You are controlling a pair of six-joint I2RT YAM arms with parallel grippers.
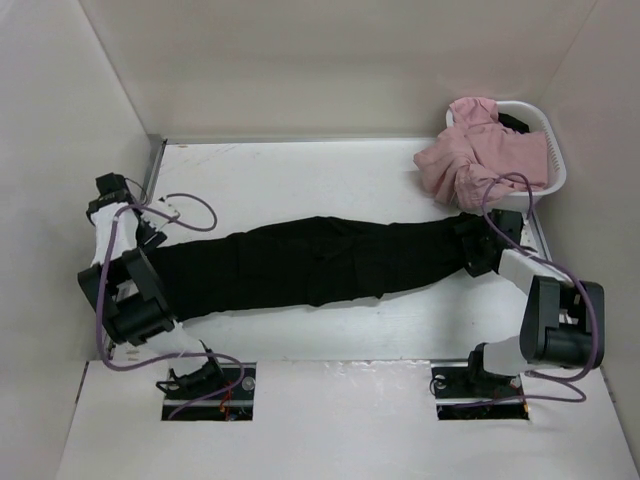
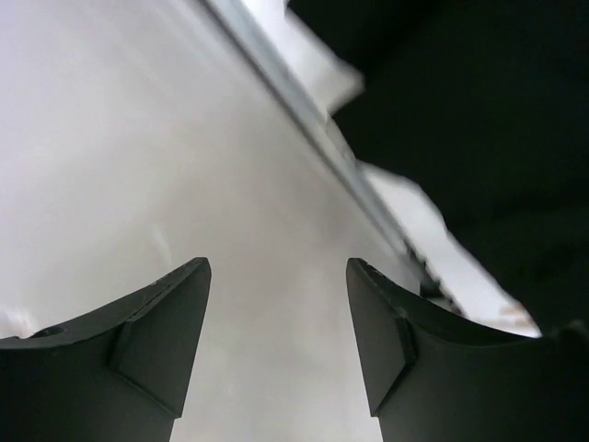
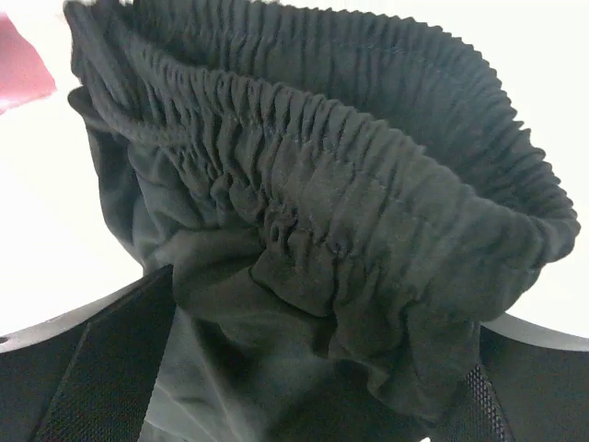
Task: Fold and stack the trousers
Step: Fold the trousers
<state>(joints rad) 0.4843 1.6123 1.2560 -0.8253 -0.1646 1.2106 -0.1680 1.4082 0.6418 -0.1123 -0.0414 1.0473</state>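
The black trousers (image 1: 300, 265) lie stretched lengthways across the table, legs to the left and waistband to the right. My right gripper (image 1: 482, 245) is at the waistband end. In the right wrist view the gathered elastic waistband (image 3: 350, 166) is bunched between its wide-apart fingers, so the right gripper (image 3: 327, 295) is open around the cloth. My left gripper (image 1: 112, 190) is by the left wall, beyond the leg ends. In the left wrist view it (image 2: 279, 267) is open and empty, facing the wall, with black cloth (image 2: 479, 110) at the upper right.
A white basket (image 1: 555, 150) stands at the back right corner with a pink garment (image 1: 485, 150) spilling over its rim, just behind my right gripper. White walls close in the table on the left, back and right. A metal rail (image 2: 313, 120) runs along the left edge.
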